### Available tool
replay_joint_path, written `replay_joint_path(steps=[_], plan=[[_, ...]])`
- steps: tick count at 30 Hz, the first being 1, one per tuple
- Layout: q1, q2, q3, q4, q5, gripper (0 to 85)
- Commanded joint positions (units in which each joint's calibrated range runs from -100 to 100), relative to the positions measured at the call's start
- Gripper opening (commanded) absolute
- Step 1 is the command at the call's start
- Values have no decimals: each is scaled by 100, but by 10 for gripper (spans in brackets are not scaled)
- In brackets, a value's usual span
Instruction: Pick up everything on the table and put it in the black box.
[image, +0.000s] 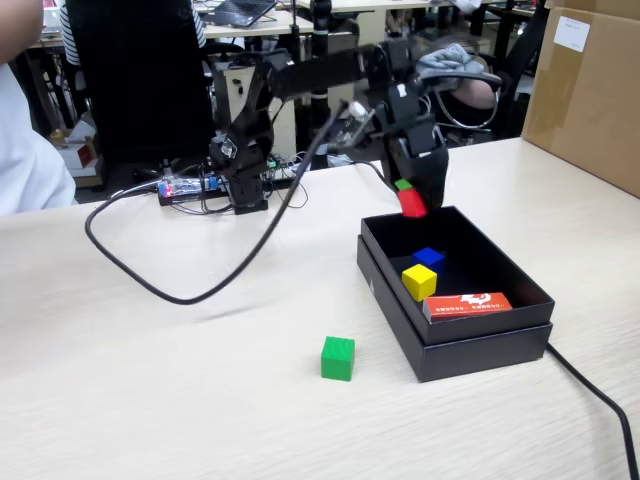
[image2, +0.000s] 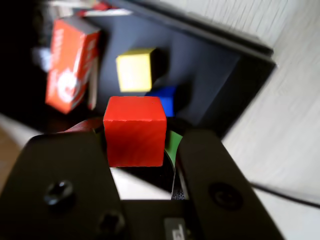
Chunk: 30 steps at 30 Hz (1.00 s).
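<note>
My gripper (image: 413, 197) is shut on the red cube (image: 411, 203) and holds it in the air just above the far rim of the black box (image: 386, 300). In the wrist view the red cube (image2: 135, 132) sits between the two black jaws of the gripper (image2: 142, 145), over the box (image2: 240, 75). The blue cube (image: 428, 257) and the yellow cube (image: 419, 281) lie inside the box; both also show in the wrist view, blue (image2: 165, 97) and yellow (image2: 135, 70). The green cube (image: 338, 358) lies on the table (image: 150, 390), left of the box's near corner.
A small orange-red packet lies in the near end of the box, also in the wrist view (image2: 67, 65). A black cable (image: 150, 282) loops across the table from the arm's base. Another cable (image: 600, 400) runs off at the right. A brown carton (image: 590, 90) stands at the far right.
</note>
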Motion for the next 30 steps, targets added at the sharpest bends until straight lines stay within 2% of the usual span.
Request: replay_joint_path(steps=[1, 6, 19, 21, 23, 25, 28, 30], plan=[[5, 213, 527, 8, -15, 11], [-5, 867, 464, -61, 10, 11], [24, 1120, 38, -147, 39, 17], [24, 1166, -71, -156, 39, 122], [24, 1257, -89, -208, 39, 166], [24, 1257, -80, -208, 34, 271], [20, 1097, -53, -208, 34, 366], [20, 833, -44, -208, 34, 398]])
